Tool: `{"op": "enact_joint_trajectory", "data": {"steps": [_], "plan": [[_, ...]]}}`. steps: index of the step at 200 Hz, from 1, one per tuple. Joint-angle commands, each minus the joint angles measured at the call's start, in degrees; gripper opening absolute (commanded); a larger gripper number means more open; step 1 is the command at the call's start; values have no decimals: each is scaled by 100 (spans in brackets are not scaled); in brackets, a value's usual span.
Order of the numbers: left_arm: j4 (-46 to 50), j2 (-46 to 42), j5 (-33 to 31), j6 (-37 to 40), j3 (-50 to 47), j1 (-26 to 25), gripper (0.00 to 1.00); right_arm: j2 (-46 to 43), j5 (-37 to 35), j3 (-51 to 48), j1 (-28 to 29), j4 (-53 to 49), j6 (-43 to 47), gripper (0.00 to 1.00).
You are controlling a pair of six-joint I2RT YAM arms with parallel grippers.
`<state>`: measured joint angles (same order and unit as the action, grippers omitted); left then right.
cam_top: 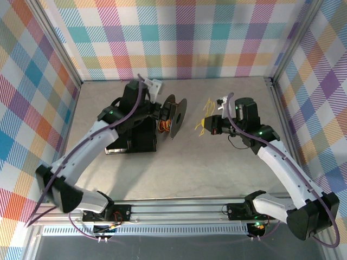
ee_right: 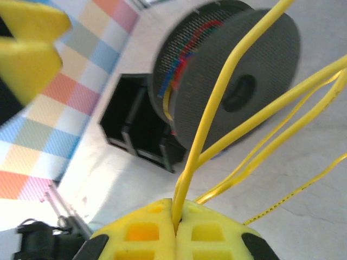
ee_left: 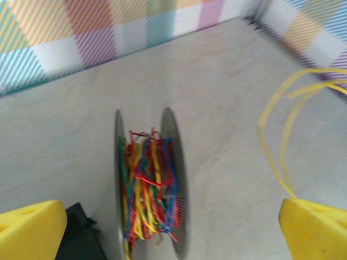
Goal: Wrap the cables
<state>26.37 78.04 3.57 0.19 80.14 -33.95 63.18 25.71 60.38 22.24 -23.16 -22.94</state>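
Right gripper (ee_right: 174, 226), grey table (cam_top: 217, 168), plaid walls (cam_top: 217, 38)

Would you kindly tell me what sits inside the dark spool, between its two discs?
Between the discs of the spool lies a tangled winding of red, yellow, blue and green cables. The core beneath them is covered, so it cannot be seen.
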Motion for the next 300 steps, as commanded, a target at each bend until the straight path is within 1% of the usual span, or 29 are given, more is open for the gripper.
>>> {"op": "enact_joint_trajectory", "data": {"steps": [1,25,39,69,82,104,131,142,150,158,165,181,188,193,201,221,251,270,285,300], "plan": [[-584,-584,974,-39,-460,-171,100,-39,1106,402,-185,156,-262,0],[-722,-817,1571,120,-736,-445,100,140,1644,726,-264,-36,-442,0],[-768,-774,1755,253,-789,-669,100,246,1926,836,-285,-38,-569,0],[-654,-468,1661,540,-656,-1035,100,423,2281,940,-290,-53,-716,0],[-639,-335,1463,617,-592,-1139,98,445,2393,932,-300,-49,-734,0],[-515,-100,1163,725,-419,-1207,93,471,2560,908,-294,-45,-763,0],[-396,132,1042,799,-248,-1261,81,464,2722,897,-293,-48,-791,0],[-385,186,1040,810,-207,-1279,75,460,2755,897,-294,-55,-790,0],[-379,219,1060,810,-184,-1287,67,467,2774,897,-292,-56,-776,0],[-379,238,1084,811,-151,-1289,58,481,2781,890,-298,-78,-767,0],[-383,253,1109,793,-132,-1298,47,502,2788,896,-296,-127,-734,0],[-437,191,1056,770,-146,-1303,14,527,2702,923,-308,-323,-623,0],[-485,121,889,747,-196,-1298,4,511,2637,920,-330,-406,-586,0],[-512,55,728,738,-245,-1291,0,473,2609,910,-356,-450,-551,0],[-566,-69,460,744,-344,-1274,0,403,2597,860,-437,-510,-530,0],[-629,-393,-30,636,-558,-1054,0,94,2665,628,-764,-476,-600,0],[-829,-946,-23,235,-910,-438,0,-331,3003,246,-1363,-407,-704,0],[-866,-1227,-84,-151,-980,135,0,-515,3119,69,-1671,-513,-657,0],[-986,-1474,195,-637,-1083,747,0,-649,3185,-116,-1900,-507,-669,0],[-1459,-1713,827,-1131,-1277,1249,0,-712,3288,-299,-2030,-378,-759,0]]}}
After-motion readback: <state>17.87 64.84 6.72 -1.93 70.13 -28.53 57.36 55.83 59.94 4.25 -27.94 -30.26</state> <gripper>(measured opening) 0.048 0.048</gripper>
